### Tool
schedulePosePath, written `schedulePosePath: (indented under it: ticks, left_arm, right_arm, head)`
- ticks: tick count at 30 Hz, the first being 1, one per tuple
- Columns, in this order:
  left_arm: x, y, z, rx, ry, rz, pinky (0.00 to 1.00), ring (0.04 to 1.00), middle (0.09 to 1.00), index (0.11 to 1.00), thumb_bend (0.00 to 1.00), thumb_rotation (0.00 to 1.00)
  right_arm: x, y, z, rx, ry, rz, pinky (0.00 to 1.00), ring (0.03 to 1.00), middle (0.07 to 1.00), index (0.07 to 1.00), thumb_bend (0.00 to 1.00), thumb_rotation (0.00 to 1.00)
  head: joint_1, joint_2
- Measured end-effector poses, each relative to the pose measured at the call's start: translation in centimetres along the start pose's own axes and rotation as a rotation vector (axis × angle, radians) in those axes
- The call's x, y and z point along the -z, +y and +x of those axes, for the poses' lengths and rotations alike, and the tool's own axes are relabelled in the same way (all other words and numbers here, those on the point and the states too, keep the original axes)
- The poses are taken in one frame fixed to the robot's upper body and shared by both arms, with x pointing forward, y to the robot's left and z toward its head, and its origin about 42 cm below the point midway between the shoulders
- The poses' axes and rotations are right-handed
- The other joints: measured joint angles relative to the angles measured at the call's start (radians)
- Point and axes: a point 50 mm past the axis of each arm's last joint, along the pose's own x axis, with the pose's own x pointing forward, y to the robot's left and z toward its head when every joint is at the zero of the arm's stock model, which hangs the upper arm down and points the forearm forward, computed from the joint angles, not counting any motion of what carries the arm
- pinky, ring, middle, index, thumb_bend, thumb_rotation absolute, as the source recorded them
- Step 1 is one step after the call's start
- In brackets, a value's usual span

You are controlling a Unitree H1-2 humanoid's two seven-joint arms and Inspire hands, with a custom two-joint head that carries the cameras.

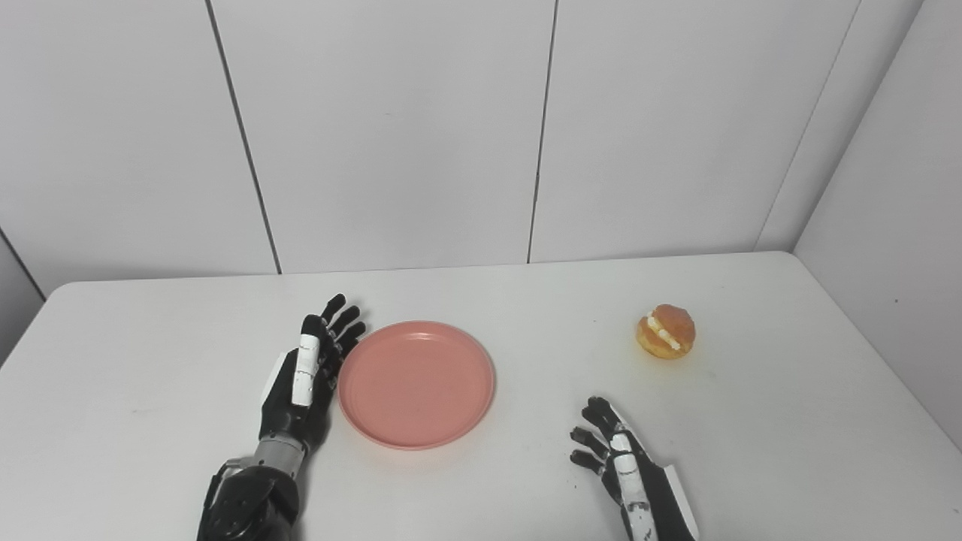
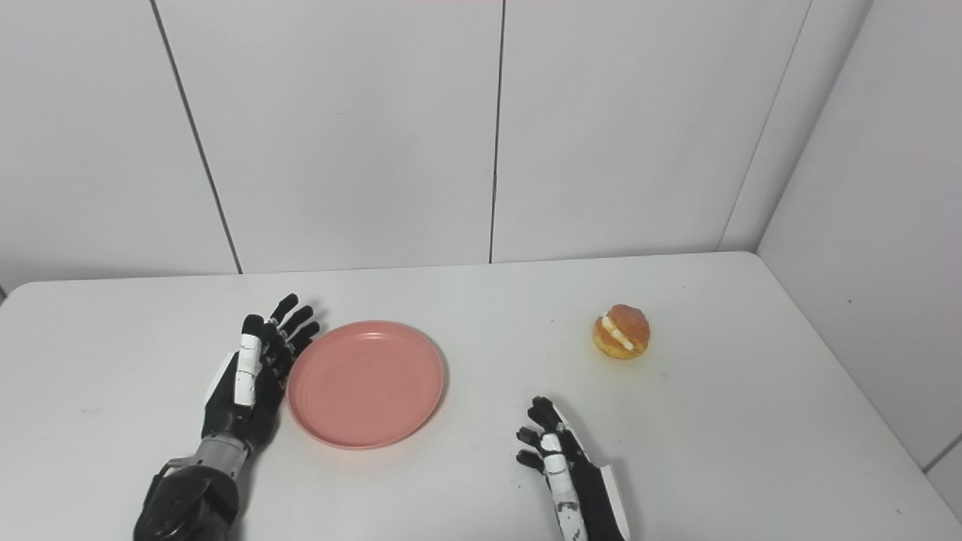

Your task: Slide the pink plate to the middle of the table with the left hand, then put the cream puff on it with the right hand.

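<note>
1. The round, shallow pink plastic plate (image 1: 415,383) lies flat on the white table (image 1: 150,361), slightly left of the frame's centre and empty
2. The left hand (image 1: 304,379) stands edge-on against the plate's left rim, touching or just beside it; which of the two cannot be told. Its fingers are extended and close together, holding nothing
3. The right hand (image 1: 624,469) rests low in the lower right of the frame, fingers spread and slightly curled, empty, well apart from both plate and pastry
4. The golden cream puff with a white filling seam (image 1: 666,331) sits alone on the table, right of centre, near the far side
5. Judgement: the plate appears light, stiff and smooth, and should slide readily under a sideways push on its rim; too brisk a push may send it past the middle
6. Judgement: the puff looks soft and easily crushed. Take it lightly by its opposite browned sides, clear of the filling seam, with little squeeze
</note>
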Motion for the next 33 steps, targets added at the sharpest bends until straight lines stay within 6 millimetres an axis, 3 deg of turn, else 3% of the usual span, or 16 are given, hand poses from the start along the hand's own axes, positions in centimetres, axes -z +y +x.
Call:
schedulePosePath:
  ticks: [4, 11, 15, 21, 25, 33]
  left_arm:
    - [0.0, 0.0, 0.0, 0.000, 0.000, -0.001, 0.98, 0.909, 0.929, 0.920, 0.89, 0.95]
    - [0.0, -0.1, 0.1, 0.017, 0.006, -0.031, 1.00, 0.932, 0.940, 0.940, 0.91, 0.94]
    - [0.0, -0.2, 0.2, 0.019, 0.021, -0.052, 1.00, 0.929, 0.947, 0.946, 0.92, 0.94]
    - [0.0, -0.5, 0.4, 0.025, 0.026, -0.053, 0.99, 0.928, 0.938, 0.943, 0.92, 0.94]
    - [0.1, -0.6, 0.5, 0.027, 0.028, -0.050, 1.00, 0.929, 0.938, 0.944, 0.93, 0.93]
    - [0.1, -0.9, 0.6, 0.028, 0.028, -0.054, 1.00, 0.930, 0.937, 0.952, 0.93, 0.94]
  right_arm:
    - [0.1, 0.0, 0.1, -0.006, -0.008, -0.051, 0.73, 0.811, 0.881, 0.876, 0.77, 0.89]
    - [-0.5, -0.2, -0.1, 0.009, -0.051, -0.208, 0.70, 0.800, 0.861, 0.877, 0.85, 0.87]
    - [-2.9, -0.9, -0.2, 0.043, -0.143, -0.307, 0.70, 0.800, 0.864, 0.893, 0.82, 0.87]
    - [-7.0, -3.4, 1.0, 0.053, -0.281, -0.619, 0.66, 0.812, 0.907, 0.910, 0.84, 0.83]
    - [-8.9, -4.5, 2.0, 0.060, -0.299, -0.698, 0.65, 0.820, 0.907, 0.900, 0.92, 0.68]
    - [-12.0, -6.3, 4.7, 0.027, -0.348, -0.809, 0.69, 0.813, 0.885, 0.890, 0.99, 0.42]
  head:
    - [0.002, -0.002]
    - [0.000, -0.006]
    - [0.009, -0.015]
    - [0.014, -0.021]
    - [0.014, -0.025]
    - [0.017, -0.026]
